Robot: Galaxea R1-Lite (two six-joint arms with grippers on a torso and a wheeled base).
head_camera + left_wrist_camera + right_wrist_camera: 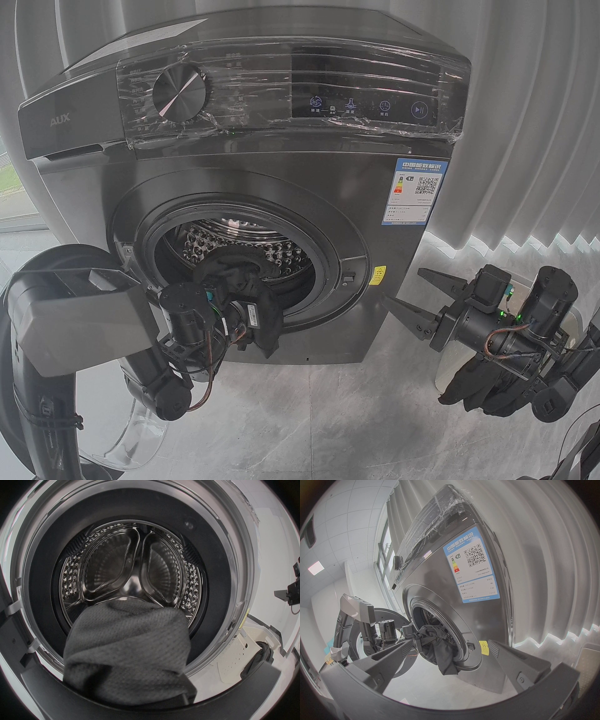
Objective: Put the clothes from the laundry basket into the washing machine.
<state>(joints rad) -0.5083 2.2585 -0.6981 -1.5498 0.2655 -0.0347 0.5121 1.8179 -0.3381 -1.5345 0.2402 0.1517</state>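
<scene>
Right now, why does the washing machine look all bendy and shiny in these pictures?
Head view: the wide lens bows the washing machine, and its plastic wrap catches glare. Left wrist view: the door ring bulges round, and light glints off the drum. Right wrist view: the curtain curves, with bright light under its hem.

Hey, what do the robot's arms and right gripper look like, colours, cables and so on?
Both arms are black with cylindrical joints. The left arm carries a grey boxy cover and a reddish-brown cable loop. The right arm has a similar cable and green lights. The right gripper has two long tapered black fingers.
</scene>
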